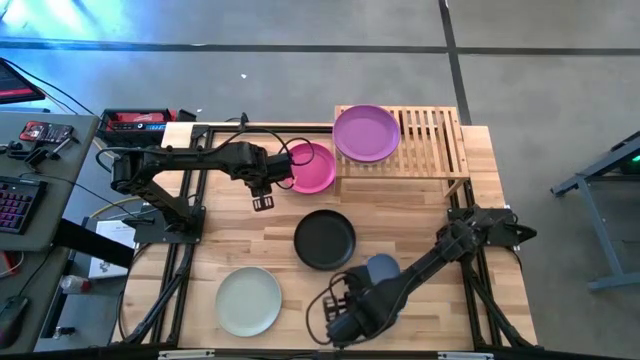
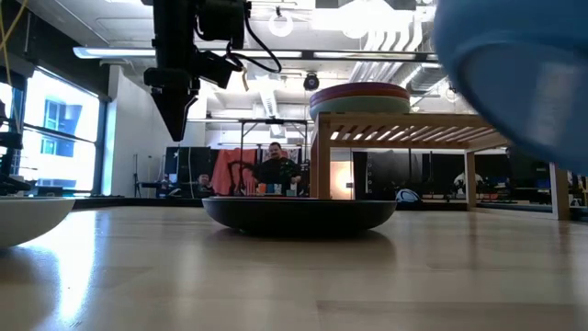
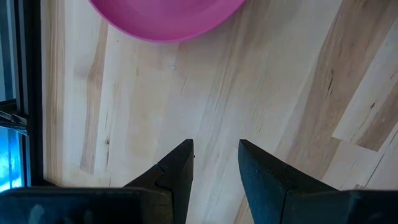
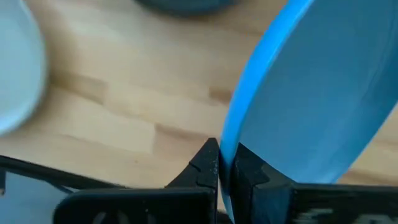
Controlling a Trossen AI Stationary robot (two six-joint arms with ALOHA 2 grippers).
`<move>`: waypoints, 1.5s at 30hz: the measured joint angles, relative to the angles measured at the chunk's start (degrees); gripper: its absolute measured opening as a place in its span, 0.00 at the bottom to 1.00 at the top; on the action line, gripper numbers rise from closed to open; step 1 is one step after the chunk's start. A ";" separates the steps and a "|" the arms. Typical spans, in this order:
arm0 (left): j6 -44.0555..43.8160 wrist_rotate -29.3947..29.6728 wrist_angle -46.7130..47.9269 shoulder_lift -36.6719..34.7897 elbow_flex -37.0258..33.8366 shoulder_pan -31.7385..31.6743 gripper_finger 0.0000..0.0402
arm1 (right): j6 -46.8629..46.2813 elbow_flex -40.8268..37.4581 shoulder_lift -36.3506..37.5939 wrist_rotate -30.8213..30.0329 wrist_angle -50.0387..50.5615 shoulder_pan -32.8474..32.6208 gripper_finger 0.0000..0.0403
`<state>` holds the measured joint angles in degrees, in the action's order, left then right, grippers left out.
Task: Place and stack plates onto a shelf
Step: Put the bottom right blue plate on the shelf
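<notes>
**Blue plate gripped at the near edge, shelf run still to come**

Blue plate (image 4: 323, 93) is clamped by its rim in the right gripper (image 4: 227, 163), fingers pinched tight on the edge, plate tilted and off the wood. In the high view this sits at the near edge of the table (image 1: 420, 215), plate (image 1: 381, 267) partly under the arm. Judged step: pick done, carry to the shelf not yet done. Next move calls for lifting clear of the black plate (image 1: 324, 239), which lies between gripper and shelf, then levelling the plate before setting it down on the stack or the bare slats.

Off-white plate (image 1: 248, 300) lies near-left, untouched. Black plate sits mid-table, flat.

Left gripper (image 1: 262, 201) hovers above bare wood just beside the magenta plate (image 1: 309, 167), fingers (image 3: 177, 171) apart, holding nothing. It looks set to take that plate next.

Farthest, the shelf (image 1: 430, 140) stands at the far right of the table with a purple plate (image 1: 366, 132) on its left half; the low view shows more than one rim stacked there, colours hard to split. Right half of the slats is bare.

Tabletop is light wood planks on a black frame. Beyond: grey floor, a side desk with a keyboard (image 1: 14, 205), and a person (image 2: 276, 164) seated far back in an open workshop.
</notes>
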<state>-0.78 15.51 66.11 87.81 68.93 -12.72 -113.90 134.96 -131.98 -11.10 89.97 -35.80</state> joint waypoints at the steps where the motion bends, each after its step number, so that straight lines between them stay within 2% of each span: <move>1: 0.00 0.00 -0.01 0.00 0.00 -0.01 0.29 | 1.23 0.00 0.53 -1.24 0.04 0.50 0.00; 6: 0.00 0.00 -0.01 0.00 0.00 -0.01 0.29 | 7.83 -1.89 4.95 -8.59 0.00 3.60 0.00; 9: 0.00 0.00 -0.02 0.00 0.00 0.01 0.29 | 11.75 -5.03 8.93 -10.50 0.00 5.50 0.00; 23: 0.00 0.00 -0.22 0.00 0.01 -0.01 0.29 | 21.36 -29.72 34.66 -16.34 0.12 12.00 0.00; 28: -0.02 0.00 -0.66 0.00 0.01 -0.01 0.29 | 26.79 -36.27 43.20 -18.16 0.13 14.91 0.00; 38: -0.02 0.02 -4.95 0.00 0.00 -0.01 0.29 | 43.21 -39.83 56.12 -22.74 0.05 22.68 0.00; 45: -1.22 0.00 -4.98 0.00 0.00 -0.01 0.29 | 59.48 -39.87 60.39 -23.26 0.07 31.45 0.00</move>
<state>-2.00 15.51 61.12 87.81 68.93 -12.73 -54.42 95.09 -71.59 -34.36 90.04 -4.35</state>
